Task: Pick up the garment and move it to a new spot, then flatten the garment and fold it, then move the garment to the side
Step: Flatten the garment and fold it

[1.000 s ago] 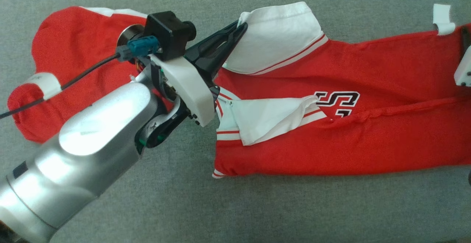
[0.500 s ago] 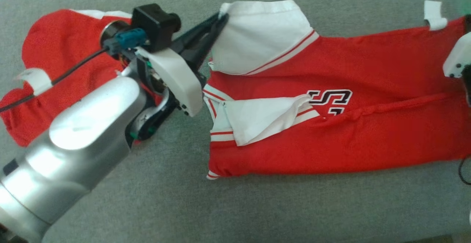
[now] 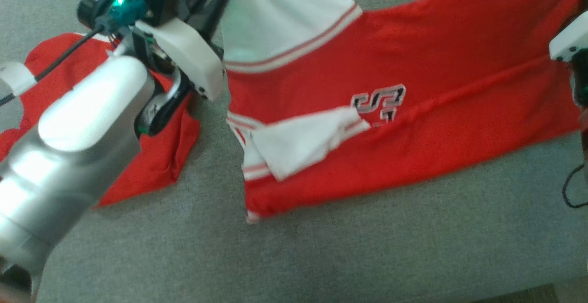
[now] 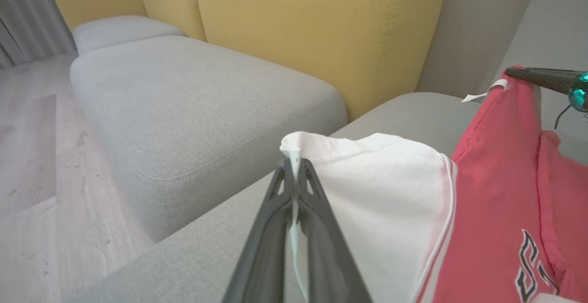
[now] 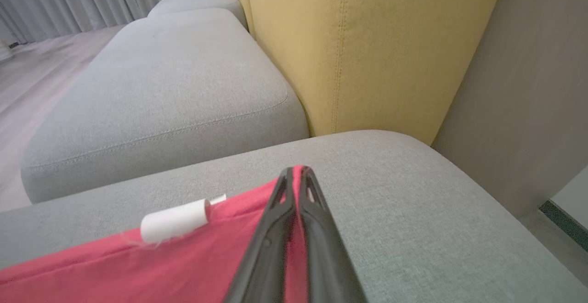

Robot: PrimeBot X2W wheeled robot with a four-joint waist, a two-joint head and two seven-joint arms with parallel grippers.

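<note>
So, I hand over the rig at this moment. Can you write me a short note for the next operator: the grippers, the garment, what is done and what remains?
Grippers: the left gripper is shut on the white sleeve of the garment. The right gripper is shut on its red edge at the other end, beside a white tag.
Garment: stretched between both grips, lower part on the grey cushion. A second white sleeve lies folded over the front.
Done: one side folded in, both ends gripped.
Left: finish the fold, move aside.
</note>
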